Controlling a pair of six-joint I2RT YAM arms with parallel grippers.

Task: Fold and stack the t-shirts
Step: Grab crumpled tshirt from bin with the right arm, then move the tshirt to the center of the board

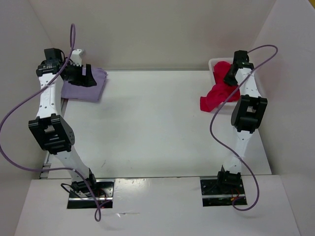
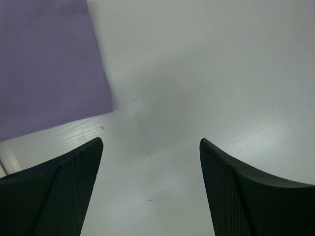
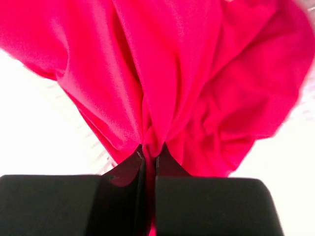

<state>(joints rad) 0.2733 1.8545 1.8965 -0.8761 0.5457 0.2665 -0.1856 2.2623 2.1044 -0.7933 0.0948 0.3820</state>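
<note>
A folded lavender t-shirt (image 1: 84, 86) lies flat at the far left of the table; its edge fills the upper left of the left wrist view (image 2: 47, 64). My left gripper (image 1: 82, 73) hovers over that shirt's near edge, open, with only bare table between its fingers (image 2: 150, 147). A crumpled red t-shirt (image 1: 216, 96) hangs out of the white bin (image 1: 214, 63) at the far right and spills onto the table. My right gripper (image 1: 230, 76) is shut on a pinched fold of the red t-shirt (image 3: 197, 73), cloth bunched between the fingertips (image 3: 150, 151).
Grey walls enclose the table on the left, back and right. The white bin stands against the right wall. Purple cables loop off both arms. The arm bases sit at the near edge.
</note>
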